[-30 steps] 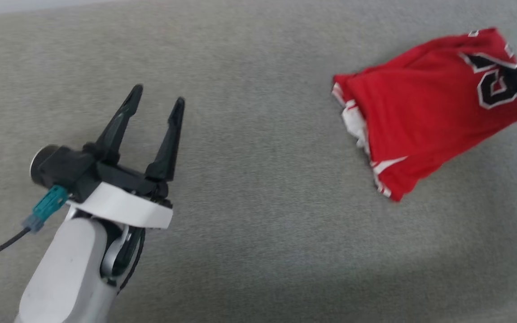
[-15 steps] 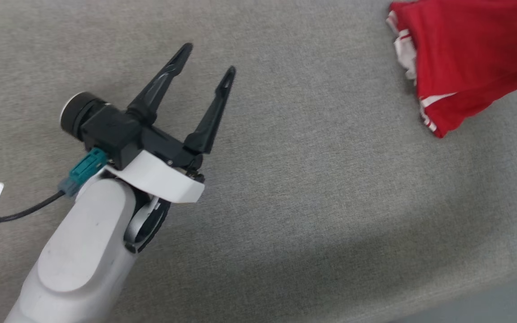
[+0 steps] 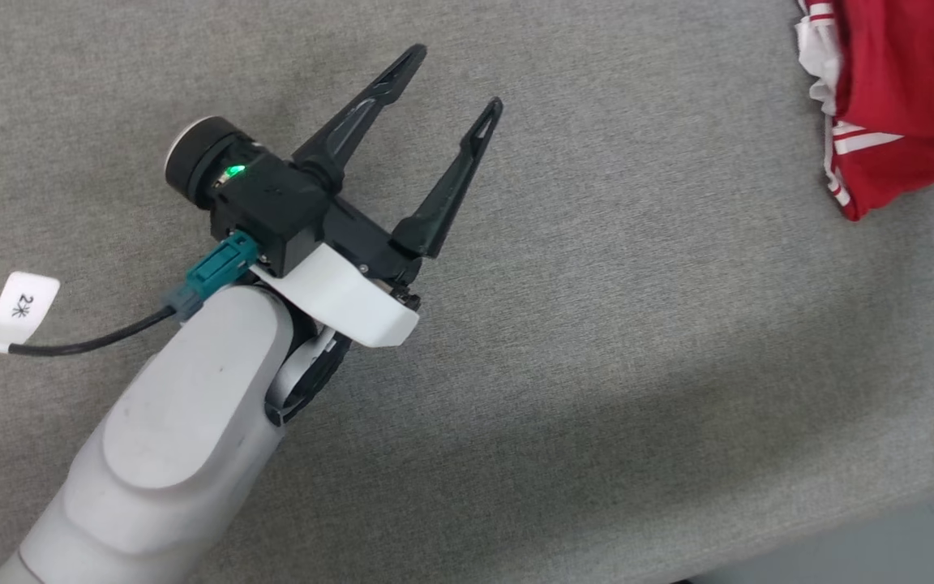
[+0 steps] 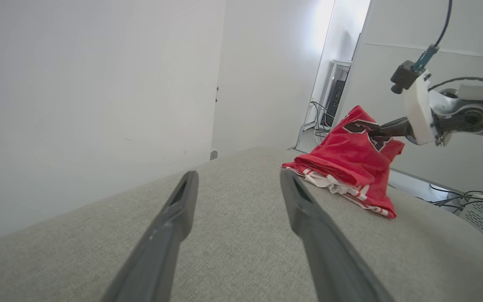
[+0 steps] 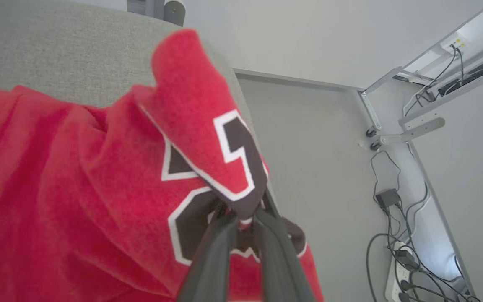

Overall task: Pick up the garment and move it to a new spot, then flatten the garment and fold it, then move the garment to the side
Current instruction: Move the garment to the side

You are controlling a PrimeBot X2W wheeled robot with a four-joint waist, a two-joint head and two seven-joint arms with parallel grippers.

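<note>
White cable tag [image 3: 19, 308] marked "2" plus an unclear sign, garment [image 5: 78, 188] lettering creased, unreadable

Grey woven upholstery [image 3: 597, 341] across most of head view; paler floor strip [image 3: 905, 539] at lower right corner. Plain white wall [image 4: 78, 84] over upper left of left wrist view, bright passage [image 4: 329, 50] top centre. Loose cables [image 5: 403, 262] lower right of right wrist view.

Soft matt cloth garment [image 3: 909, 89], rough woven grey fabric surface [image 3: 613, 341]
</note>
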